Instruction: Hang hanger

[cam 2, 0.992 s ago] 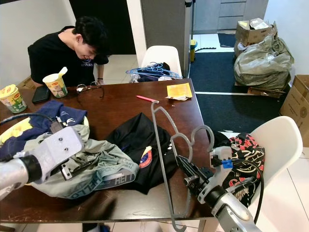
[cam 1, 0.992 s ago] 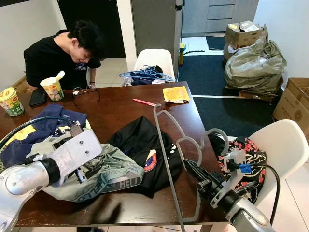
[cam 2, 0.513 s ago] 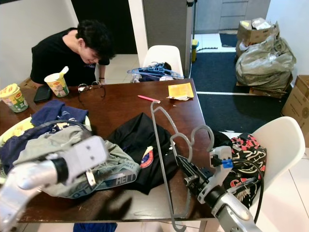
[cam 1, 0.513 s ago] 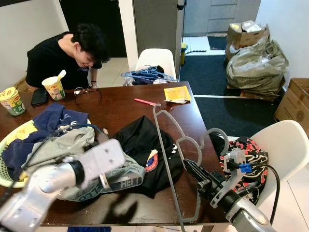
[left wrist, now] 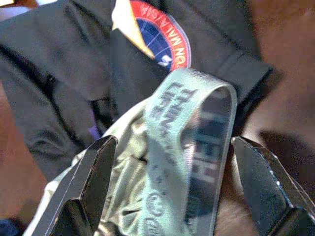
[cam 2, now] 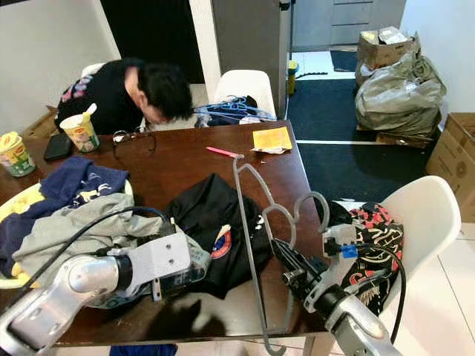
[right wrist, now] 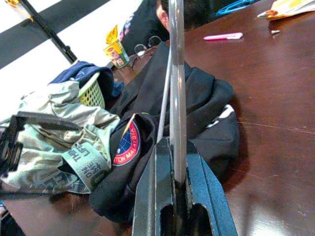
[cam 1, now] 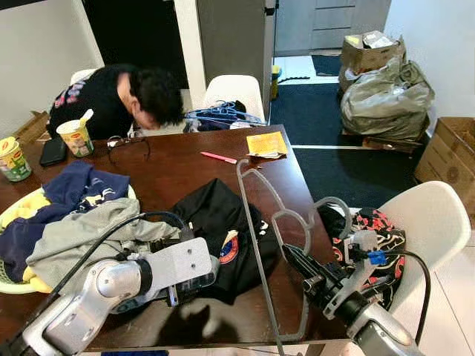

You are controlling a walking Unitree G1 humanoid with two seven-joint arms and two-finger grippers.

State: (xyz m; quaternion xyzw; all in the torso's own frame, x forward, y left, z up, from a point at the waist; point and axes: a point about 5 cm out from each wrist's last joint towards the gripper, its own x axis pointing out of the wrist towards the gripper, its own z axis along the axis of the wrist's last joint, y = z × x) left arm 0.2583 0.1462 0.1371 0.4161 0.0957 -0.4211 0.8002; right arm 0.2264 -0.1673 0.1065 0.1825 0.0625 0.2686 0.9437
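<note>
I see my right tool (cam 1: 295, 261) pinching the grey hanger (cam 1: 261, 222) at the near right corner of the brown worktop (cam 1: 178, 167); its black fingers (right wrist: 170, 189) are pressed onto the hanger's bar. The hanger stands nearly upright, its hook (cam 1: 335, 210) curling toward the white chair (cam 1: 430, 230) on the right. My left tool (left wrist: 172, 172) is spread wide, one finger on each side of a grey-green lettered waistband (left wrist: 194, 132), not touching it as far as I can tell. That band lies over a black garment (cam 1: 223, 222) with a round red-and-blue patch (left wrist: 162, 44). More clothes fill a yellow-green basket (cam 1: 15, 267) at my left. A person in a black shirt (cam 1: 111, 100) bends over the far edge beside two instant-noodle cups (cam 1: 73, 136), glasses (cam 1: 122, 142), and a pink pen (cam 1: 219, 157).
</note>
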